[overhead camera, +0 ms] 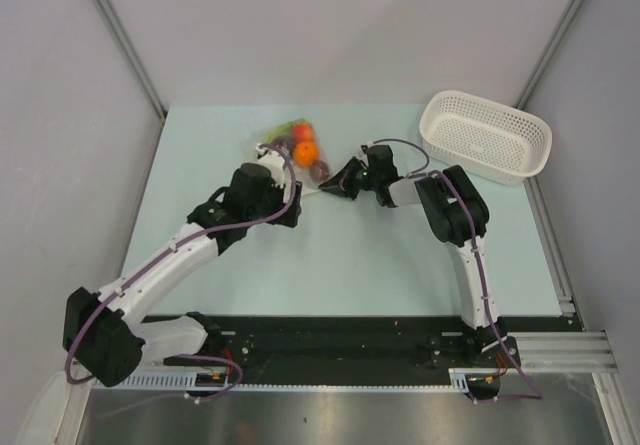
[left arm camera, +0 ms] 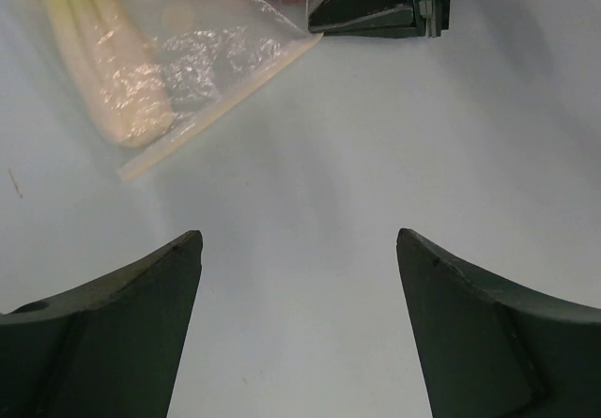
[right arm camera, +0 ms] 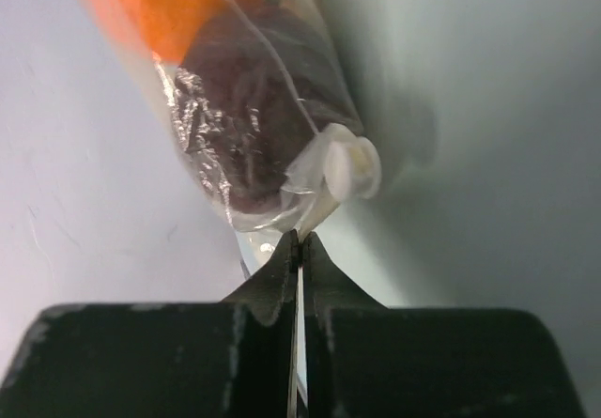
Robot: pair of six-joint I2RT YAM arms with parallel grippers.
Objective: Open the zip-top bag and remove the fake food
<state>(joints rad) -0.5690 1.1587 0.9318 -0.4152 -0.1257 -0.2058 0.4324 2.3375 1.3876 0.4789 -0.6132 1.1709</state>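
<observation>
The zip-top bag lies at the back of the table, a clear crinkly pouch with its white zip strip along the near edge. Inside it is fake food: an orange ball, a dark purple-brown lump and pale green stalks. My right gripper is shut on the bag's corner at the end of the strip, just below the dark lump; from above it sits at the bag's right side. My left gripper is open over bare table, short of the strip, holding nothing.
A white perforated basket stands at the back right, beside the right arm. Grey walls close the table on both sides. The right gripper's black body shows at the top of the left wrist view.
</observation>
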